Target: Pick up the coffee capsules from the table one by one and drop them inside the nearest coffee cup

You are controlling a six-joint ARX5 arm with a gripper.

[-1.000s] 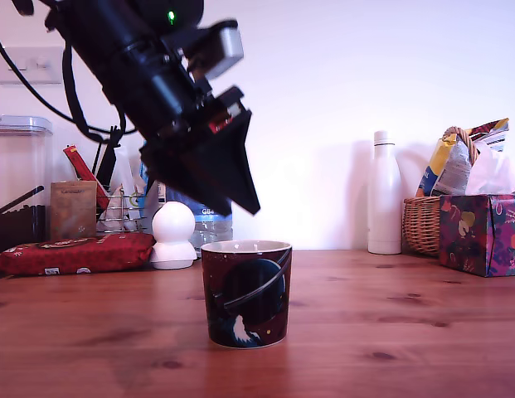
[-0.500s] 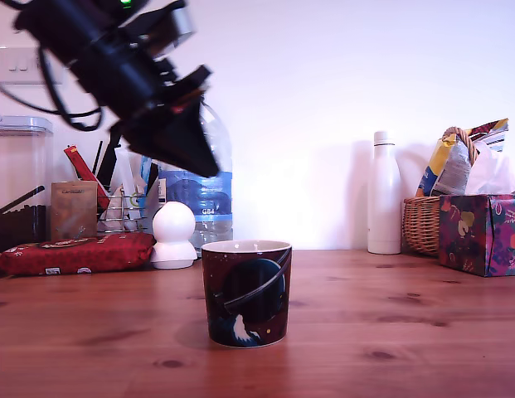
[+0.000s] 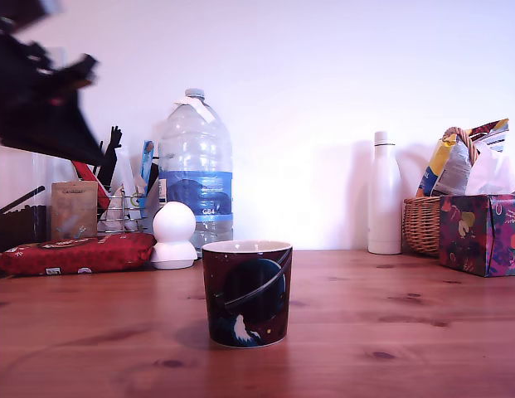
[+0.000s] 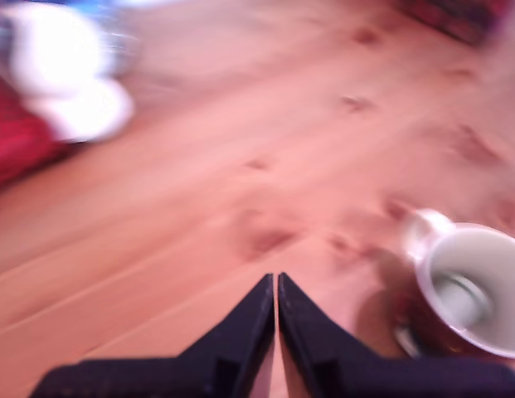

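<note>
The coffee cup (image 3: pixel 246 292), dark with a ringed planet on it, stands upright on the wooden table (image 3: pixel 390 332) in the middle of the exterior view. In the wrist view the cup (image 4: pixel 481 332) shows its cream inside, and a pale, blurred coffee capsule (image 4: pixel 459 299) lies at the bottom. My gripper (image 3: pixel 91 153) is a blurred dark wedge high at the exterior view's left, well away from the cup. In the wrist view my gripper (image 4: pixel 276 286) has its fingertips pressed together over bare wood, with nothing between them.
Along the back wall stand a big water bottle (image 3: pixel 195 174), a white ball-shaped gadget (image 3: pixel 173 235), a red packet (image 3: pixel 75 253) and a rack of clutter. A white slim bottle (image 3: pixel 384 195), a wicker basket (image 3: pixel 421 224) and a patterned box (image 3: pixel 481 232) stand at the exterior view's right.
My arm has swung from above the cup up and away to the exterior view's left, uncovering the water bottle. The cup has not moved.
</note>
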